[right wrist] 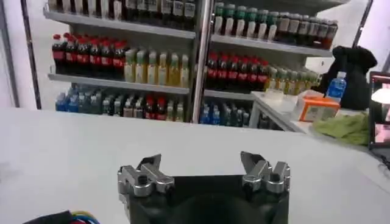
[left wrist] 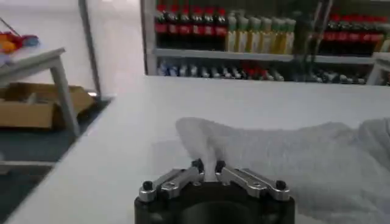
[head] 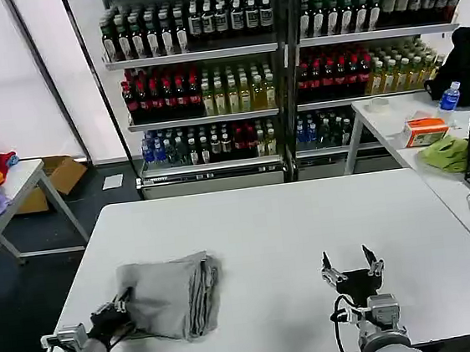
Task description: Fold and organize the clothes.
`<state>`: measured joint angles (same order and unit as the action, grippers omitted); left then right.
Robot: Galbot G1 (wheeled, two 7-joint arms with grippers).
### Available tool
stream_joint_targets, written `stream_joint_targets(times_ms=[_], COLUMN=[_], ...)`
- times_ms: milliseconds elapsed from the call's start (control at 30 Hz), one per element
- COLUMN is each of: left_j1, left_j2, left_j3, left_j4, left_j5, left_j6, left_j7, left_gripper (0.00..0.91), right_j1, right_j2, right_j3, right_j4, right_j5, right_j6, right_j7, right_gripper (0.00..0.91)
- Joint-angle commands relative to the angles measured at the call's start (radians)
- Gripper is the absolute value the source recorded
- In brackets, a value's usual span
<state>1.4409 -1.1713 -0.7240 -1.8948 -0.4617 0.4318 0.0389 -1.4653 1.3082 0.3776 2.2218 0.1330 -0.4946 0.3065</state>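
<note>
You have one folded grey shirt (head: 170, 296) on the white table (head: 291, 229); your left gripper (head: 119, 308) pinches its edge, your right gripper (head: 351, 265) hovers wide open, well apart

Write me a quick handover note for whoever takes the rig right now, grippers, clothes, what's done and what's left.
Left gripper: jaws shut, at the near left edge of the folded grey clothes.
Right gripper: jaws open, holding nothing, over bare white table to the right of the pile.
Clothes: one folded grey stack on the table's near left part, layered edges facing right.
Done: folding looks finished.
Left: probably release the left gripper, tidy or square up the stack if needed.
</note>
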Motion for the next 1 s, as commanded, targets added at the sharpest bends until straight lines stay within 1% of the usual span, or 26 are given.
stream_joint_targets(times_ms=[33,133,233,333,433,467,500,600,667,767,800,867,967,1000], left_j1=[0.022,0.036,0.036,0.034,0.041,0.049,0.054,0.103,0.135,0.148,0.143,0.123,0.070,0.037], left_j2=[0.212,0.247,0.249,0.224,0.169,0.139,0.114,0.037,-0.008,-0.053,-0.068,-0.103,-0.159,-0.175], left_j3=[-0.440,-0.508,-0.516,-0.476,-0.396,-0.356,-0.303,-0.112,0.070,0.319,0.417,0.561,0.665,0.680], left_j4=[0.027,0.024,-0.006,-0.053,-0.177,-0.193,-0.252,-0.333,-0.382,-0.413,-0.414,-0.390,-0.309,-0.273], left_j5=[-0.057,-0.040,0.012,0.069,0.123,0.140,0.156,0.237,0.297,0.367,0.383,0.416,0.457,0.468], left_j6=[-0.012,-0.010,-0.016,-0.022,-0.024,-0.024,-0.024,-0.039,-0.045,-0.029,-0.017,0.001,0.018,0.018], left_j7=[-0.016,-0.012,-0.005,0.000,0.006,0.006,0.007,0.002,-0.017,-0.056,-0.079,-0.106,-0.118,-0.118], left_gripper=[0.000,0.000,0.000,0.000,0.000,0.000,0.000,0.000,0.000,0.000,0.000,0.000,0.000,0.000], right_j1=[0.023,0.031,0.036,0.030,0.014,0.011,-0.001,-0.023,-0.041,-0.073,-0.084,-0.097,-0.112,-0.116], right_j2=[0.002,0.003,0.000,-0.001,0.002,0.002,0.003,0.011,0.017,0.027,0.030,0.039,0.050,0.051], right_j3=[-0.015,-0.026,-0.027,-0.021,-0.012,-0.010,-0.006,0.015,0.028,0.042,0.045,0.053,0.062,0.063], right_j4=[-0.012,-0.018,-0.017,-0.012,-0.005,-0.004,0.001,0.012,0.020,0.034,0.038,0.043,0.056,0.061], right_j5=[0.004,0.004,0.008,0.010,0.009,0.008,0.006,0.002,-0.005,-0.025,-0.033,-0.048,-0.054,-0.054], right_j6=[-0.002,-0.003,-0.005,-0.005,-0.003,-0.003,-0.002,0.001,0.004,0.012,0.015,0.018,0.015,0.013], right_j7=[-0.001,-0.001,-0.002,-0.001,0.000,0.000,0.001,0.003,0.004,0.004,0.003,0.002,0.000,0.000], right_gripper=[0.907,0.907,0.907,0.907,0.907,0.907,0.907,0.907,0.907,0.907,0.907,0.907,0.907,0.907])
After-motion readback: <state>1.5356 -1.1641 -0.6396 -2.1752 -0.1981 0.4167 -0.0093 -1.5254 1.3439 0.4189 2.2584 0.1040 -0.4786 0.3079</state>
